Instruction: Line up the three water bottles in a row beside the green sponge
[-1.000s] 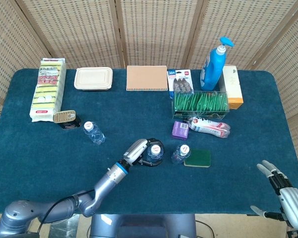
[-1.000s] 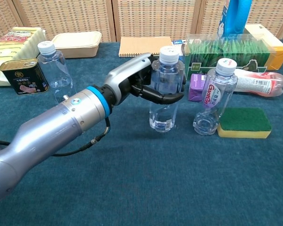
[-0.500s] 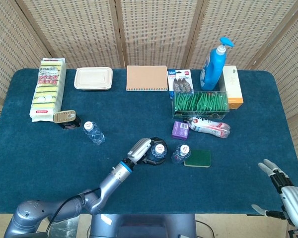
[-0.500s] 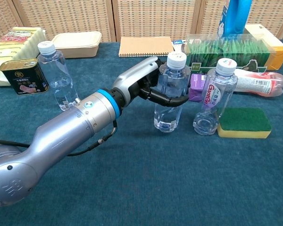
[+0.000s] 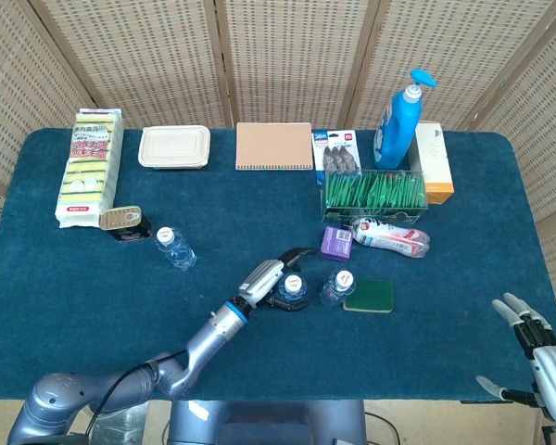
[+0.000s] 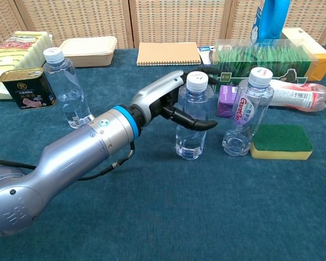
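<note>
Three clear water bottles stand on the blue table. One bottle [image 5: 336,287] [image 6: 247,111] stands right against the green sponge [image 5: 369,295] [image 6: 281,141]. A second bottle [image 5: 292,289] [image 6: 193,117] stands upright just left of it, a small gap apart. My left hand [image 5: 264,278] [image 6: 163,98] is open around this one from the left; fingers curl across its front, and one finger sticks out past its far side. The third bottle [image 5: 176,247] [image 6: 65,87] stands alone far to the left. My right hand [image 5: 537,357] hovers at the table's near right corner, fingers apart and empty.
A tin can [image 5: 120,221] [image 6: 26,87] sits beside the far-left bottle. Behind the sponge lie a purple carton [image 5: 335,243] [image 6: 226,100], a red-and-white bottle on its side [image 5: 391,235] and a box of green packets [image 5: 375,193]. A notebook [image 5: 274,146] and a food container [image 5: 174,146] line the back.
My left hand carried the middle bottle rightward toward the sponge-side bottle, then lowered it onto the table. One finger has now swung out from the bottle's far side. The right hand barely moved.
</note>
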Controlling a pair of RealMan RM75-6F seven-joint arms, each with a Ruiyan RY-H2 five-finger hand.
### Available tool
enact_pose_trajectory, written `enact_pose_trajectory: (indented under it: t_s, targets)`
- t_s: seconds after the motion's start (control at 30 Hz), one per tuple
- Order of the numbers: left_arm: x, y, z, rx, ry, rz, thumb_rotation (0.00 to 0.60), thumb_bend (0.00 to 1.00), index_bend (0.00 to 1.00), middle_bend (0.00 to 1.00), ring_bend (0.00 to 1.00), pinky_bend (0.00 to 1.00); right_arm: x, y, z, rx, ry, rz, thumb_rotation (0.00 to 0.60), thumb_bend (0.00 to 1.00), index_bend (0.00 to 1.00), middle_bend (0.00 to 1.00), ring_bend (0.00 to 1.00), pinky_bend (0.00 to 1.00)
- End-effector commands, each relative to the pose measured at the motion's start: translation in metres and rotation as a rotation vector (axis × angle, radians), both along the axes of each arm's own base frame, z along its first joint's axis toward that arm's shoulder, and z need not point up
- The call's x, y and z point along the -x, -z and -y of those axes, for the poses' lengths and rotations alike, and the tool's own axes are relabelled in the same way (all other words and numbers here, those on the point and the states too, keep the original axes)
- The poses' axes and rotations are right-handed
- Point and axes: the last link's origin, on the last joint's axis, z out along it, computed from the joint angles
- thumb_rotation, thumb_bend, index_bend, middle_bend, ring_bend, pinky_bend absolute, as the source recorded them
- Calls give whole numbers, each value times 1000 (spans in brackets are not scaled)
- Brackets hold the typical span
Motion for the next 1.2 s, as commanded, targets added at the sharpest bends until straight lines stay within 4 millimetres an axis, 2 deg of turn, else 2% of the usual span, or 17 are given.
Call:
enact_pose_trajectory:
  t_s: [0.03,0.2,0.33,0.5,0.67,0.73,0.83,0.93,1.07,1.2]
  targets:
    - [1,0,0,-7,-1,1,600,212,0,43,6,191,0,-1,0,61,1,-32,600,0,85,9,0,3]
    - [1,-6,3,-8,-3,35,600,206,0,1,0,159,-1,-1,-2,80,-3,-46,600,0,85,2,0,0]
    - [1,-21,8,-5,12,89,600,197,0,0,0,137,-1,0,-2,78,-3,-48,600,0,85,2,0,0]
    - [2,-56,21,-33,71,121,600,195,0,0,0,135,-3,0,-4,68,-2,-44,600,0,86,1,0,0]
    - [10,-111,31,-152,130,124,600,195,0,0,0,122,-5,-3,-7,75,-5,-39,600,0,85,1,0,0]
    - [12,-127,33,-184,133,125,600,196,0,0,0,116,-6,-3,-8,74,-8,-37,600,0,85,1,0,0]
    - [20,-169,29,-289,116,109,600,195,0,0,0,100,-7,-2,-10,68,-18,-37,600,0,85,1,0,0]
    - [28,-195,24,-338,94,76,600,190,0,0,0,71,-9,-1,-11,58,-28,-37,600,0,85,1,0,0]
    - [46,-225,17,-393,50,22,600,158,0,0,0,43,-11,1,-13,47,-36,-36,600,0,85,1,0,0]
    - [79,-254,10,-434,-27,-45,600,131,0,0,0,38,-13,3,-13,35,-40,-34,600,0,85,1,0,0]
